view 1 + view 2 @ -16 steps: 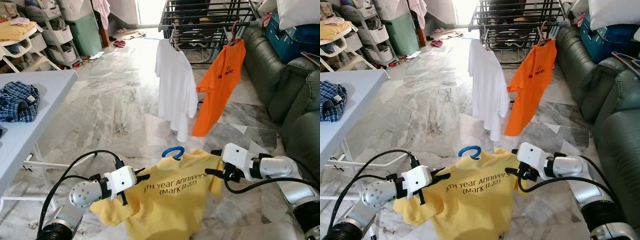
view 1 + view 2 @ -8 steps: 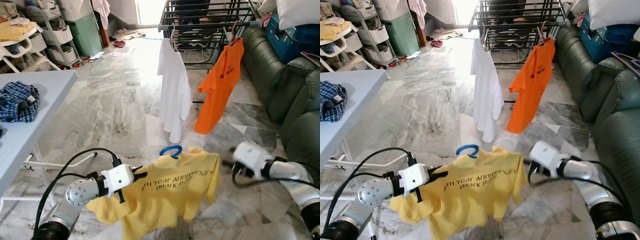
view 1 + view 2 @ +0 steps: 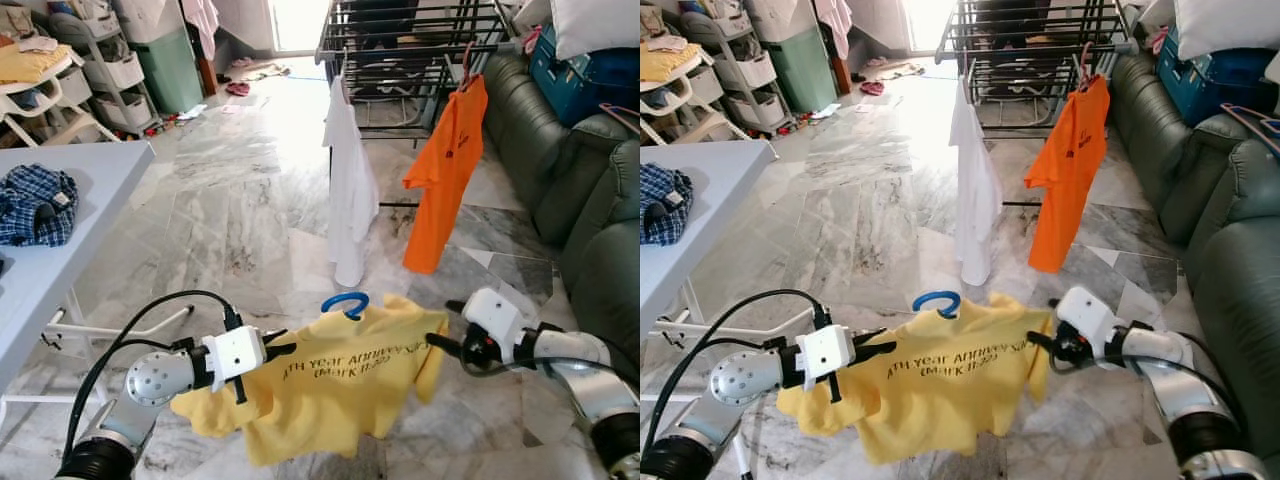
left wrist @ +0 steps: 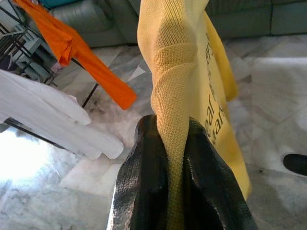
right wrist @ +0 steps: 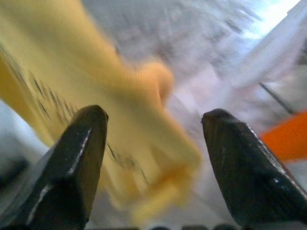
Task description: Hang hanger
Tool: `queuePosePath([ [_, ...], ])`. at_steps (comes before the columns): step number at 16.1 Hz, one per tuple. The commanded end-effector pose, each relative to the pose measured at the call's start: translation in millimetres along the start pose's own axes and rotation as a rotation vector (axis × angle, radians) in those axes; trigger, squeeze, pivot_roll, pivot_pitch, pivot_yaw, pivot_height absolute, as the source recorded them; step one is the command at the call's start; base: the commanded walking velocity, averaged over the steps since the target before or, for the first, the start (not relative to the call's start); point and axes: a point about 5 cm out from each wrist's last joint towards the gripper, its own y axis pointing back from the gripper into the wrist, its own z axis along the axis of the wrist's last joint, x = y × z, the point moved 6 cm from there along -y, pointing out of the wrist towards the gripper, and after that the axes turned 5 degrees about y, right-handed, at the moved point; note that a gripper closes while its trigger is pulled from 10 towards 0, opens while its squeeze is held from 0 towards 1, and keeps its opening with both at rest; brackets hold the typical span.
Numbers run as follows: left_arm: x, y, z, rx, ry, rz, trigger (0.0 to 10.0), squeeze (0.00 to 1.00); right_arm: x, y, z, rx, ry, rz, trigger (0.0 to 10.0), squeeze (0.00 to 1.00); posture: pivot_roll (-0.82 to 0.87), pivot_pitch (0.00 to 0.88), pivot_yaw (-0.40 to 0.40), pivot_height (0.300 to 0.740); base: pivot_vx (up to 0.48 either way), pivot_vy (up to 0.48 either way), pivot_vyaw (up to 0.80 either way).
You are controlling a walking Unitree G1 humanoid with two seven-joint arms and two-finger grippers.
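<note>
Blue hanger [image 3: 345, 302] inside yellow shirt [image 3: 340, 385], held aloft

Daylight glares off the marble floor [image 3: 240, 150] beyond; right wrist view is motion-blurred.

The left hand [image 4: 175, 172] has its two black fingers [image 4: 139, 177] pinched together on a bunched fold of the yellow shirt [image 4: 180, 86], which bears dark lettering. Beyond the fingers an orange shirt [image 4: 72, 48] and a white shirt [image 4: 48, 115] hang above the marble floor [image 4: 278, 105], with a green sofa [image 4: 96, 19] behind.
</note>
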Motion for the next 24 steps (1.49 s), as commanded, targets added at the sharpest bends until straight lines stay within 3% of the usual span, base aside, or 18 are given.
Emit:
queuePosePath([
  [1, 9.2, 0.6, 13, -0.039, -0.066, 0.01, 10.0, 0.0, -17.0, 3.5, 36, -0.168, -0.145, 0.0, 10.0, 0.0, -0.15, 0.0, 0.097, 0.74, 0.0, 0.0, 0.0],
  [3, 4.9, 0.7, 11, -0.033, -0.079, 0.002, 10.0, 0.0, -16.2, 5.9, 31, -0.15, -0.153, 0.024, 10.0, 0.0, -0.15, 0.0, 0.093, 0.74, 0.0, 0.0, 0.0],
  [6, 3.6, 1.5, 12, -0.04, -0.065, 0.004, 10.0, 0.0, 5.2, 11.1, -9, 0.034, -0.075, 0.102, 10.0, 0.0, -0.14, 0.003, 0.091, 0.74, 0.0, 0.0, 0.0],
  [8, 14.2, 4.1, 15, -0.043, -0.063, 0.033, 10.0, 0.0, 13.8, 20.4, -40, 0.149, -0.086, 0.098, 10.0, 0.0, -0.14, 0.006, 0.091, 0.74, 0.0, 0.0, 0.0],
  [9, 14.8, 4.3, 15, -0.044, -0.064, 0.034, 10.0, 0.0, 14.6, 20.8, -41, 0.153, -0.086, 0.1, 10.0, 0.0, -0.14, 0.006, 0.091, 0.74, 0.0, 0.0, 0.0],
  [12, 18.5, 6.9, 20, -0.055, -0.078, 0.032, 10.0, 0.0, 11.4, 23.7, -65, 0.277, 0.042, 0.027, 10.0, 0.0, -0.14, 0.008, 0.098, 0.74, 0.0, 0.0, 0.0],
  [16, 18.9, 12.1, 22, -0.054, -0.089, 0.021, 10.0, 0.0, 10.1, 23.3, -73, 0.3, 0.061, -0.006, 10.0, 0.0, -0.13, 0.006, 0.099, 0.74, 0.0, 0.0, 0.0],
  [19, 15.3, 14.9, 26, -0.064, -0.085, 0.001, 10.0, 0.0, -12.2, 22.1, -72, 0.328, 0.105, -0.154, 10.0, 0.0, -0.12, 0.006, 0.1, 0.74, 0.0, 0.0, 0.0],
  [22, 8.8, 16.0, 29, -0.074, -0.071, -0.02, 10.0, 0.0, -21.4, 11.9, -59, 0.275, 0.111, -0.225, 9.9, 0.0, -0.12, 0.006, 0.101, 0.74, 0.0, 0.0, 0.0],
  [23, 7.4, 16.2, 30, -0.076, -0.067, -0.022, 10.0, 0.0, -19.3, 7.1, -55, 0.254, 0.102, -0.217, 8.9, 0.0, -0.12, 0.006, 0.099, 0.74, 0.0, 0.0, 0.0],
  [24, 6.6, 16.1, 31, -0.08, -0.062, -0.022, 10.0, 0.0, -14.7, 1.6, -53, 0.238, 0.097, -0.197, 1.8, 0.0, -0.11, 0.006, 0.098, 0.74, 0.0, 0.0, 0.0],
])
